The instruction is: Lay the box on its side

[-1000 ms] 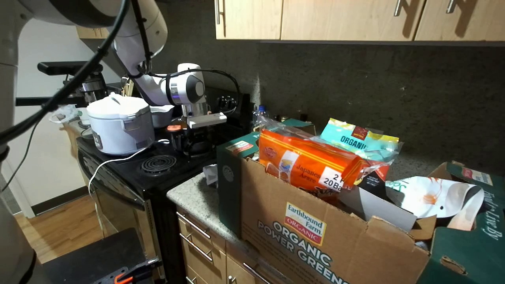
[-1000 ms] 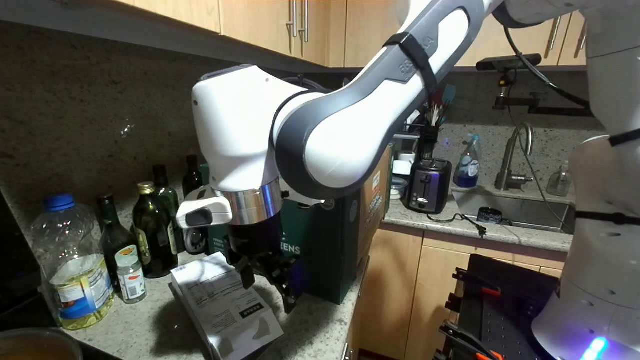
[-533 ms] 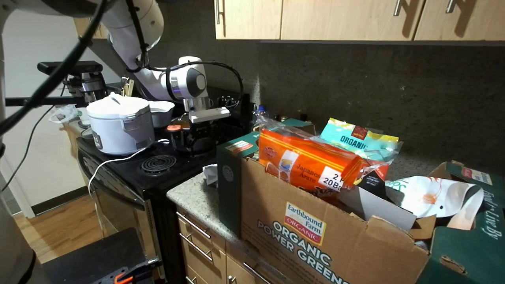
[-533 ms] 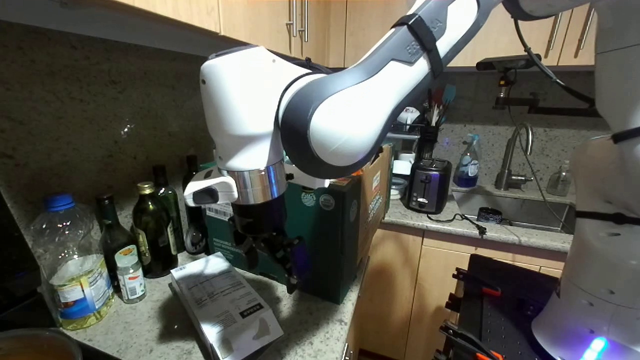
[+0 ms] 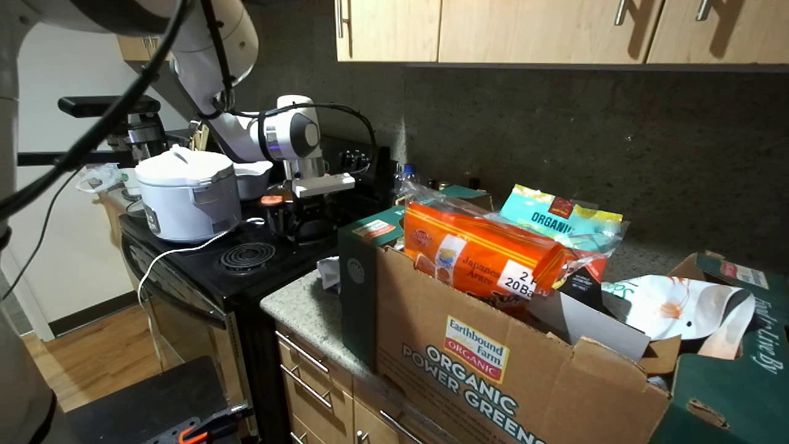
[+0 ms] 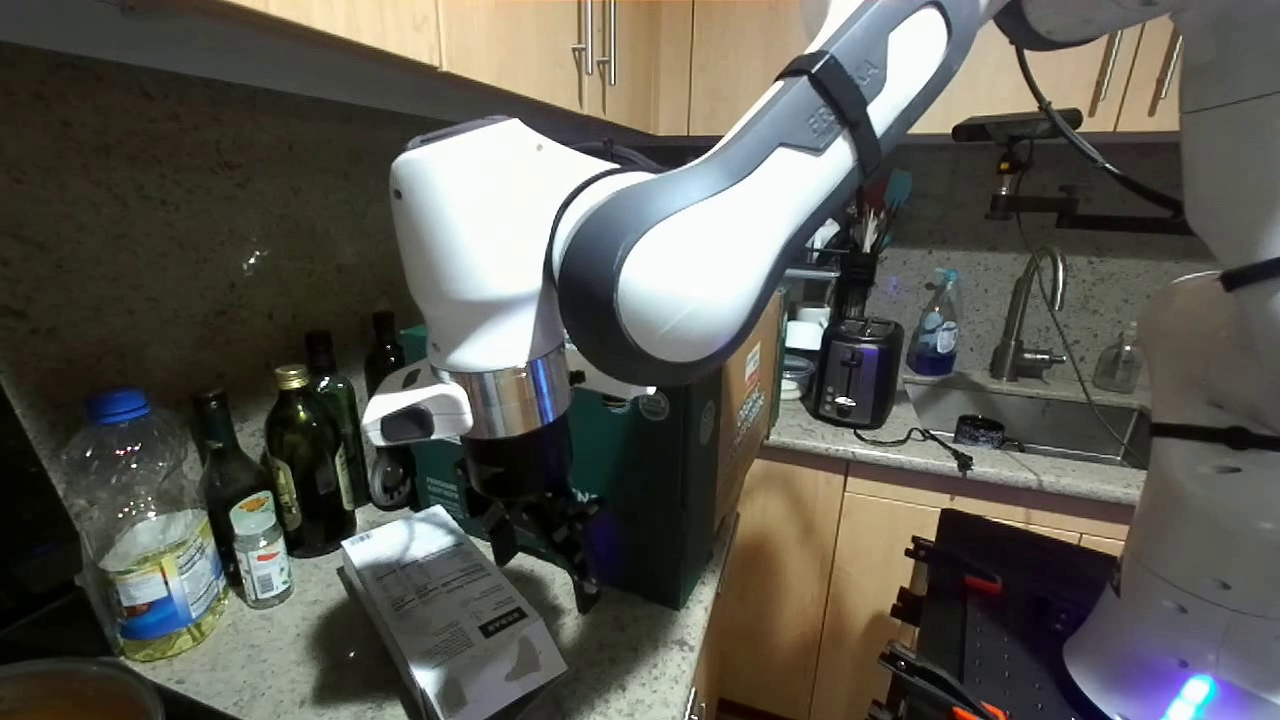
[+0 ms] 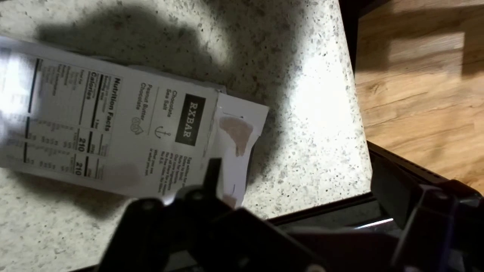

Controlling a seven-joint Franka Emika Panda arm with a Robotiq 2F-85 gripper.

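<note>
A teal-green box shows in these frames. A slim white carton printed RXBAR (image 6: 455, 620) lies flat on the counter in an exterior view, with its printed white face up. It also shows in the wrist view (image 7: 124, 124), with a torn-looking flap at its right end. My gripper (image 6: 545, 578) is open with nothing between its fingers. It hangs above the counter beside the white carton and appears apart from it. In the wrist view one dark finger overlaps the carton's near edge, and the other is at the lower right.
A large green and brown carton (image 6: 640, 500) stands right behind the gripper; its brown side (image 5: 524, 364) faces an exterior view. An oil jug (image 6: 150, 560), dark bottles (image 6: 305, 470) and a small jar (image 6: 262, 555) line the wall. A pot (image 6: 75, 690) and rice cooker (image 5: 188, 197) are nearby.
The arm rose a little between one second and half a second ago, then came partly back down. The white carton has not moved. The fingers stay apart.
</note>
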